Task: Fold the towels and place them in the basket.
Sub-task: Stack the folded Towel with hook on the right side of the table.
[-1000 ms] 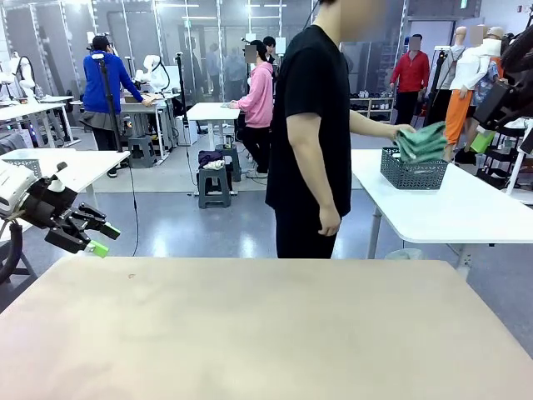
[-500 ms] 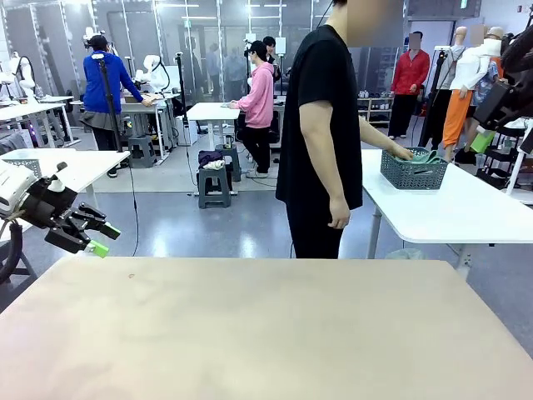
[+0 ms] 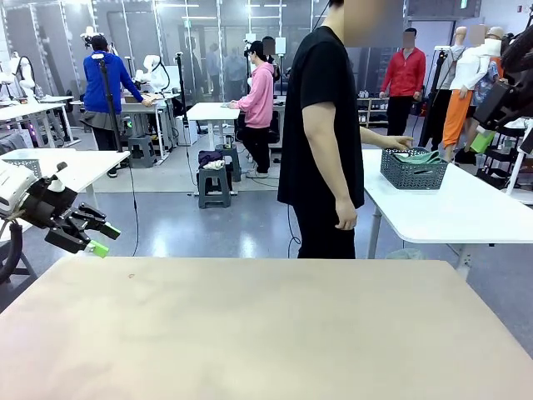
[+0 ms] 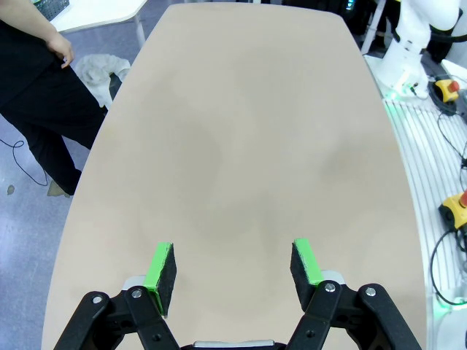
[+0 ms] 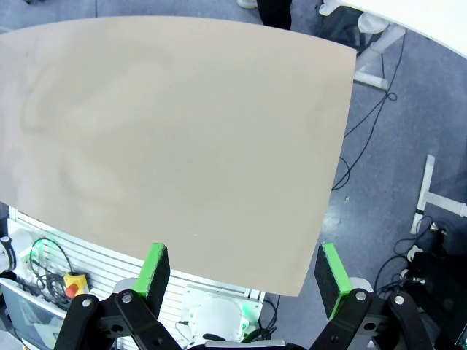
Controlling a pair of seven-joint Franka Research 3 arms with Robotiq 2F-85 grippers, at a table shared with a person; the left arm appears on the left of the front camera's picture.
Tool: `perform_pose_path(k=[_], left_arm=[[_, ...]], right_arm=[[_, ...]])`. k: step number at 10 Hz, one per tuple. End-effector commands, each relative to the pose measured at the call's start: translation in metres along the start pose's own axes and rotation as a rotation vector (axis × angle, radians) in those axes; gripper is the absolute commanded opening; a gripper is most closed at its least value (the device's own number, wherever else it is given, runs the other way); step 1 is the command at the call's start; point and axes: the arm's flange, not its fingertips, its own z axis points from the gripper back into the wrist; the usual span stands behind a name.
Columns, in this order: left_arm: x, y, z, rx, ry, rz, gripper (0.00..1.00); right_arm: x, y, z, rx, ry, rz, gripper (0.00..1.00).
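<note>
Towels (image 3: 419,156) in basket (image 3: 413,172), far from left claw (image 3: 96,235)

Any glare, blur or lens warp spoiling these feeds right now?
Front view: sharp, evenly lit, soft ceiling glare on the grey floor. Left wrist view: crisp, faint blotchy shading on the table. Right wrist view: wide-angle lens bows the table edge.

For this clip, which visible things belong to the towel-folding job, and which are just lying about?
Part of the job:
- towels, mint green, lying in the basket
- basket, dark grey, on the white side table
- person's hand by the basket's rim
- left gripper and right gripper, both open, holding nothing

Just lying about:
- beige work table
- grey stool with clothes on it
</note>
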Motion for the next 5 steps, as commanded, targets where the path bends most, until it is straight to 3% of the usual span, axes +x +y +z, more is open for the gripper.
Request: perform_pose_path(k=[1,5], left_arm=[[0.0001,-0.0006,0.0008,-0.001,0.003,-0.003,0.8],[0.0001,-0.0006,0.0008,-0.001,0.003,-0.003,0.8]], right_arm=[[0.0035,0.0007,0.0015,0.014,-0.003,-0.004,1.0],[0.0035,0.0007,0.0015,0.014,-0.003,-0.004,1.0]])
